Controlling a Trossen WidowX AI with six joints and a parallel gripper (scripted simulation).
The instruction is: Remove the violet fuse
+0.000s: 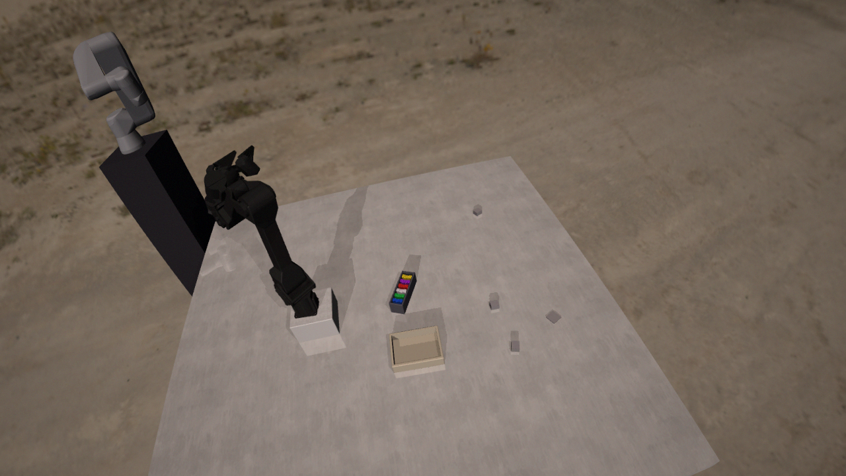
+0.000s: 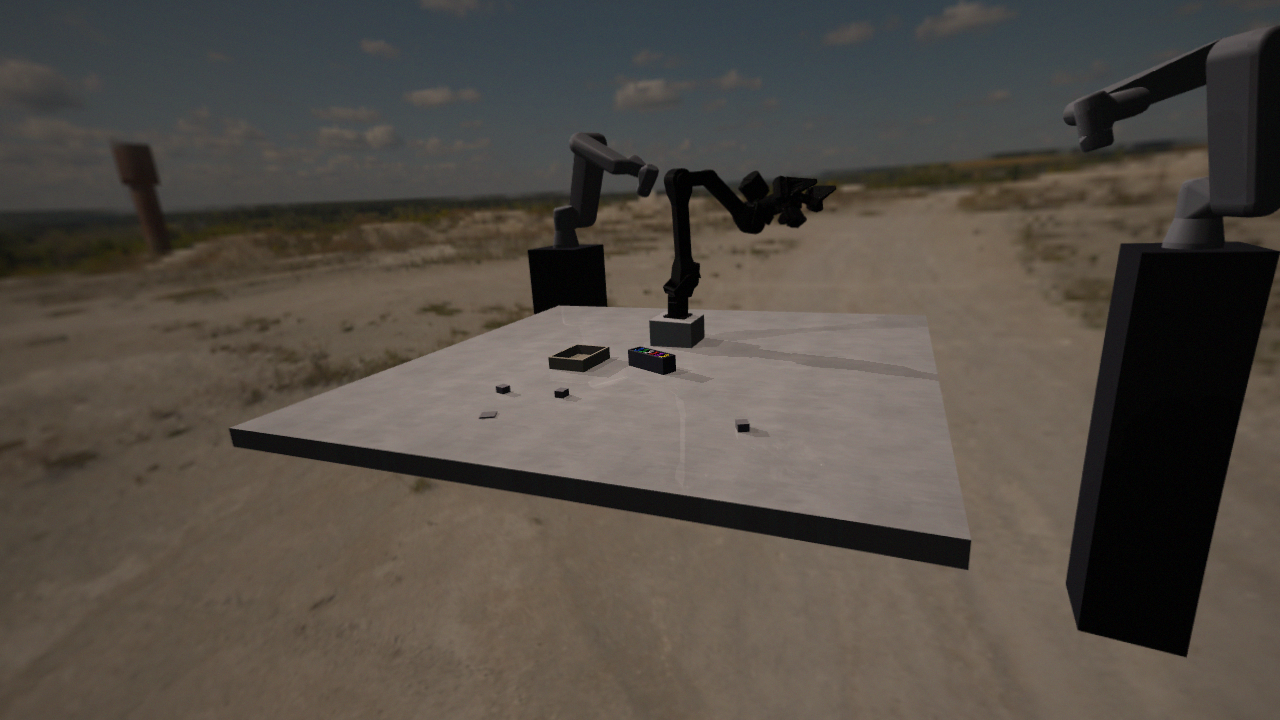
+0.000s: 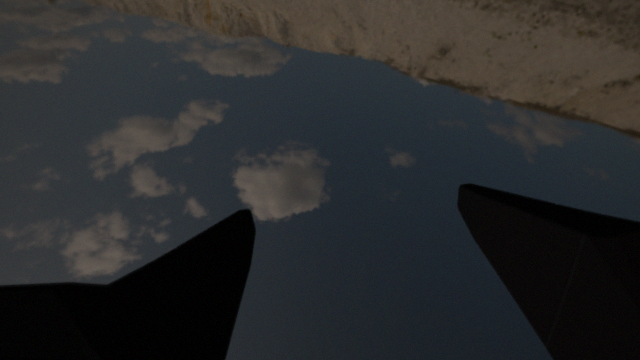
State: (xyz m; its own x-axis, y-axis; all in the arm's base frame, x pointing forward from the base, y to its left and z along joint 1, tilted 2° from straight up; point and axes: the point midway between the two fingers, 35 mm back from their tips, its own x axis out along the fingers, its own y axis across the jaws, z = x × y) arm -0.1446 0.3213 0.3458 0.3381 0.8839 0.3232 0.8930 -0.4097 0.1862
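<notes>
The fingers stood spread wide with nothing between them; in the wrist view only sky and cloud showed in the gap, with a strip of sandy ground along the upper edge. The gripper [image 1: 243, 158] hung high in the air, well away from the task's things and out past the worktop's [image 1: 414, 402] back edge, near the black pillar [image 1: 159, 207] that carries a grey camera arm. In the exterior view the gripper [image 2: 810, 193] pointed roughly level, away from the block.

Behind it the wrist and forearm [image 2: 720, 189] ran back to an elbow held high, and from there the upper arm [image 2: 682, 241] dropped almost straight down to the base, which sat on a pale pedestal [image 1: 316, 331] on the worktop.

The violet fuse [image 1: 405, 281] sat in the fuse block [image 1: 402, 292], second in the row from the far end, just after the yellow one, with red, white, green and blue fuses following toward the tray. The block lay beside the pedestal, apart from it. The tray [image 1: 416, 350], an open beige box, lay just beyond the block's near end, not touching it. Four small grey cubes [image 1: 494, 302] were scattered on the worktop further out from the arm.
</notes>
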